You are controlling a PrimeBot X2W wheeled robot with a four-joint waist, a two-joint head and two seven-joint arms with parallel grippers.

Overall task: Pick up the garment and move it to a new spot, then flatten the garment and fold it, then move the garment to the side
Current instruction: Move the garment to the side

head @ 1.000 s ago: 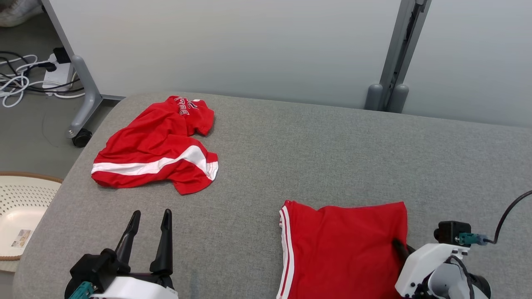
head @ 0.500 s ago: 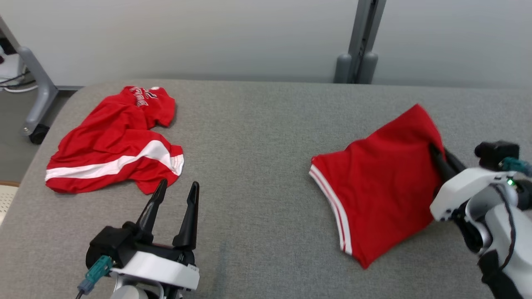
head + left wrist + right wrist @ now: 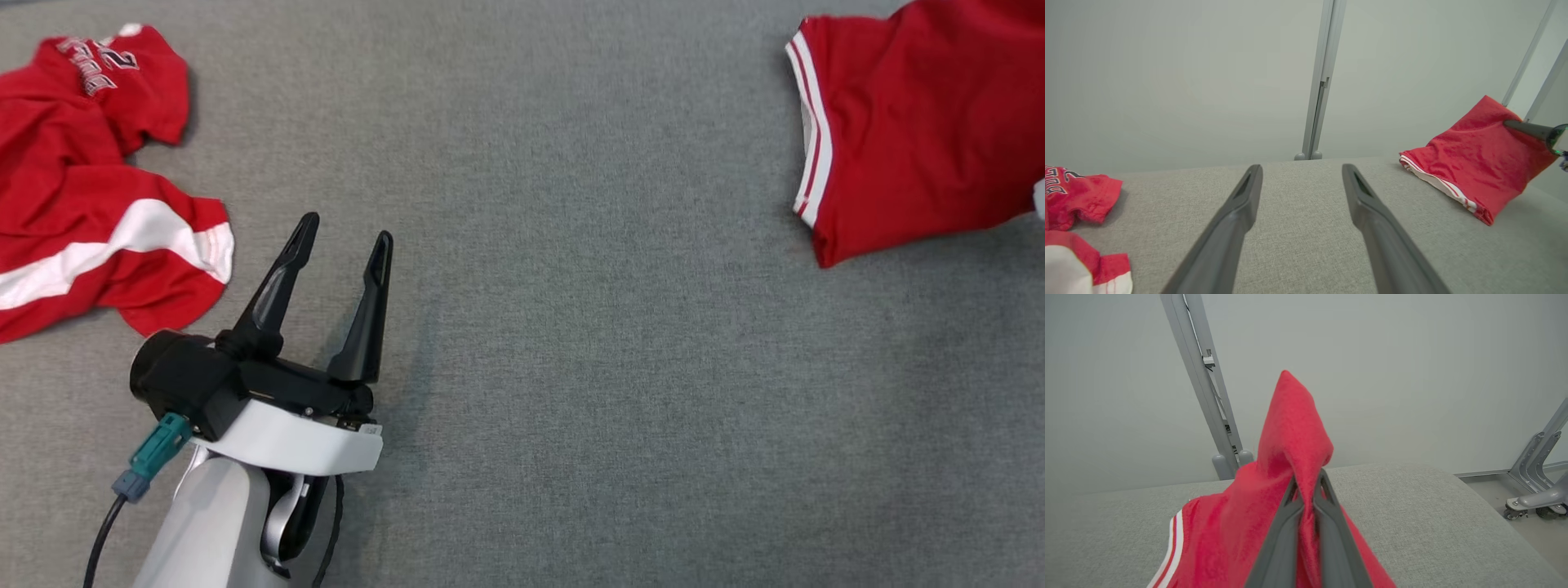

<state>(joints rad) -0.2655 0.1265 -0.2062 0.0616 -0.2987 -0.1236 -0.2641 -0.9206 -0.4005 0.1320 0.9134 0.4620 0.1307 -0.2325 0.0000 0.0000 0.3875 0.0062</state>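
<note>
Left gripper (image 3: 345, 230) — lower left of head view, fingers spread wide, nothing between them, above grey padded surface (image 3: 571, 392). Crumpled red-and-white jersey (image 3: 73, 204) at left edge, near that gripper. Folded red garment (image 3: 914, 122) with white-striped hem at upper right, well apart from jersey. Right gripper (image 3: 1307, 482) — fingers pinched together on garment's raised corner. Grey post (image 3: 1323, 81) and pale wall (image 3: 1167, 81) behind.

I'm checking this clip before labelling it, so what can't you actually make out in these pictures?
- Head view: the folded garment runs off the top and right edges, so the grip point is cut off.
- Right wrist view: cloth drapes over the shut right claw, hiding how much it pinches.
- Left wrist view: the crumpled jersey has lettering cut by the left edge, unreadable.
</note>
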